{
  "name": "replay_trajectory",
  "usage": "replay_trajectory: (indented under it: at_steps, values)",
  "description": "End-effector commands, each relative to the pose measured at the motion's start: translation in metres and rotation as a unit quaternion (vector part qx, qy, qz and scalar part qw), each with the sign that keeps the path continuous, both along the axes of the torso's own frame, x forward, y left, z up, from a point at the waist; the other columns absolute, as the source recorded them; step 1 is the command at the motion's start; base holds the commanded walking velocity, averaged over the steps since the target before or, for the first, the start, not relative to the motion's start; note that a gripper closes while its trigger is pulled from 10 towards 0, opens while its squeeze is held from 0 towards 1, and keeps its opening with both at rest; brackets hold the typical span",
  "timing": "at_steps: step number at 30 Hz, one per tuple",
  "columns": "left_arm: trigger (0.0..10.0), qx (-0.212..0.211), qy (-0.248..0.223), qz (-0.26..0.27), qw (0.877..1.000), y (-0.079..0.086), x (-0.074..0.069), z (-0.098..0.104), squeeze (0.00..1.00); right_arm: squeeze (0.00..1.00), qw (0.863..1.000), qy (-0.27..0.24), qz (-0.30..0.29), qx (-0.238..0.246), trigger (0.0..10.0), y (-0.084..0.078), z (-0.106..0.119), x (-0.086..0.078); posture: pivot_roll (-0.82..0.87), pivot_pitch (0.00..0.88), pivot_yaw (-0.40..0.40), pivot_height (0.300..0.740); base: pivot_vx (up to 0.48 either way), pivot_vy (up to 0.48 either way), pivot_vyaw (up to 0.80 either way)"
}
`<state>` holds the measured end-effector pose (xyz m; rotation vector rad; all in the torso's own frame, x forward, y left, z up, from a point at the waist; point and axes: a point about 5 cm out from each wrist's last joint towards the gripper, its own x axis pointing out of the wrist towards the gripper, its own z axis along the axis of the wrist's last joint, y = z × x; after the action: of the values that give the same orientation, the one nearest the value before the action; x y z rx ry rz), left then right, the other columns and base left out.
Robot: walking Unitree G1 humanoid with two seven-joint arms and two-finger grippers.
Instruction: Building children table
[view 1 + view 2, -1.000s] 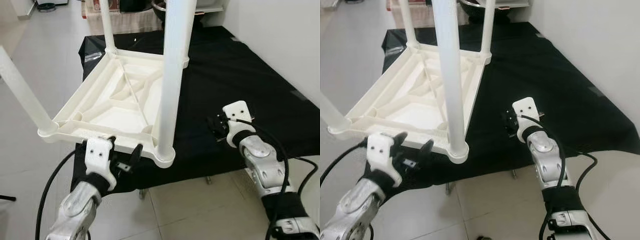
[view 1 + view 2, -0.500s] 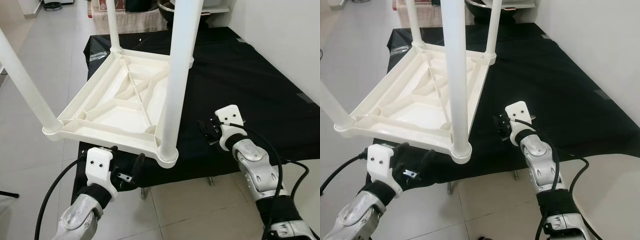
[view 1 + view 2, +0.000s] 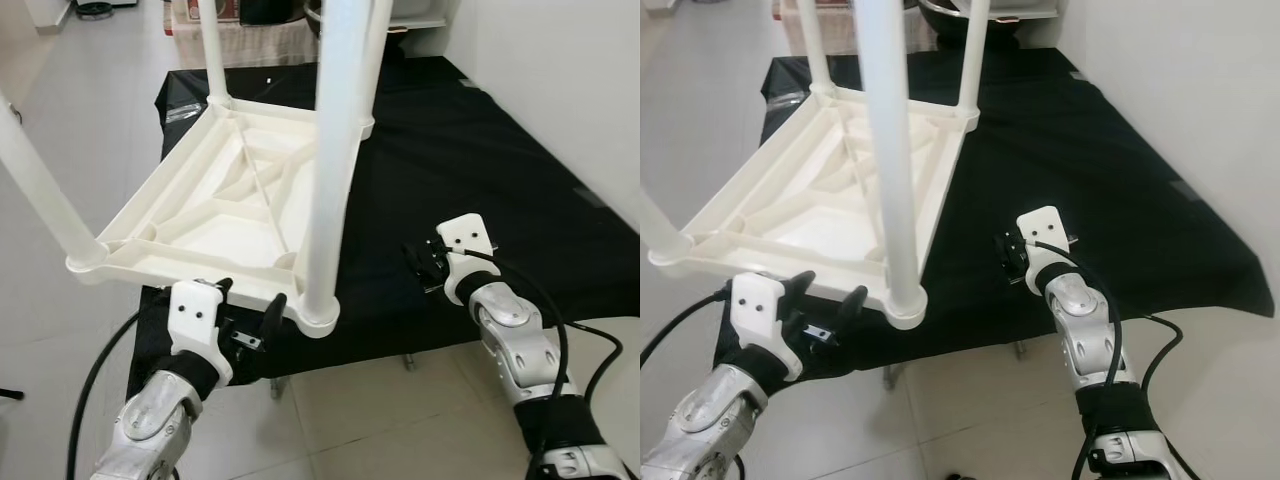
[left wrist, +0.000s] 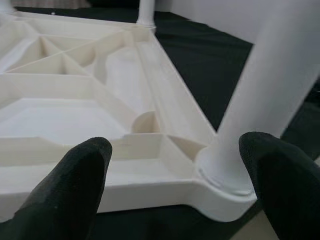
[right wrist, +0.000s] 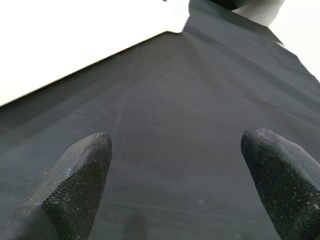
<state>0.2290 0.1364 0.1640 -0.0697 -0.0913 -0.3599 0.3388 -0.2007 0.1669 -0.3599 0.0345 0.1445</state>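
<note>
Our left gripper is raised forward, fingers spread wide. Our right gripper is extended forward on a bent arm, fingers likewise parted.

A black cloth covers the work surface. Pale tiled floor surrounds it; a white wall stands right.

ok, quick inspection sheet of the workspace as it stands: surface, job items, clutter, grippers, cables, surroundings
Surface: black cloth covering a low platform.
Job's things: white children's table upside down on the cloth, its near edge overhanging; four legs fitted, pointing up.
Clutter: nothing seen on the cloth.
Grippers: left gripper open, just below the table's near edge by a corner leg; right gripper open over bare cloth.
Cables: black cables along both arms.
Surroundings: tiled floor, white wall on the right.
</note>
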Motion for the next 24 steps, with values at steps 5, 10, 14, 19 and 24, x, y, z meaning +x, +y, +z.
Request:
replay_trajectory:
  at_steps: [5, 10, 14, 19, 24]
  values:
    - [10.0, -0.005, 0.013, -0.003, 1.0, -0.002, 0.0008, -0.0038, 0.0, 0.0, 1.0, -0.005, 0.014, 0.001, 10.0, 0.0037, -0.0012, -0.0027, 0.07, 0.159, -0.038, 0.74, 0.0, -0.47, 0.0]
    - [10.0, -0.014, 0.017, 0.006, 1.0, -0.0014, 0.0035, -0.0044, 0.0, 0.0, 1.0, -0.008, 0.025, 0.001, 10.0, 0.0059, -0.0004, -0.004, 0.07, 0.159, -0.039, 0.74, 0.0, -0.084, 0.0]
    - [10.0, -0.015, 0.021, 0.017, 1.0, -0.001, 0.0056, -0.0059, 0.0, 0.0, 0.999, -0.01, 0.048, 0.005, 10.0, 0.0104, -0.0003, -0.0073, 0.07, 0.159, -0.038, 0.74, 0.0, 0.0, 0.0]
    - [10.0, 0.004, 0.037, 0.032, 0.999, -0.0013, 0.0086, -0.0116, 0.0, 0.0, 0.998, -0.01, 0.055, 0.003, 10.0, 0.0113, -0.0005, -0.0086, 0.06, 0.159, -0.037, 0.74, 0.0, 0.0, 0.0]
    - [10.0, 0.016, 0.036, 0.03, 0.999, -0.0024, 0.0087, -0.0121, 0.0, 0.0, 0.998, -0.01, 0.057, 0.003, 10.0, 0.0114, -0.0002, -0.0089, 0.06, 0.159, -0.038, 0.74, 0.0, 0.144, 0.0]
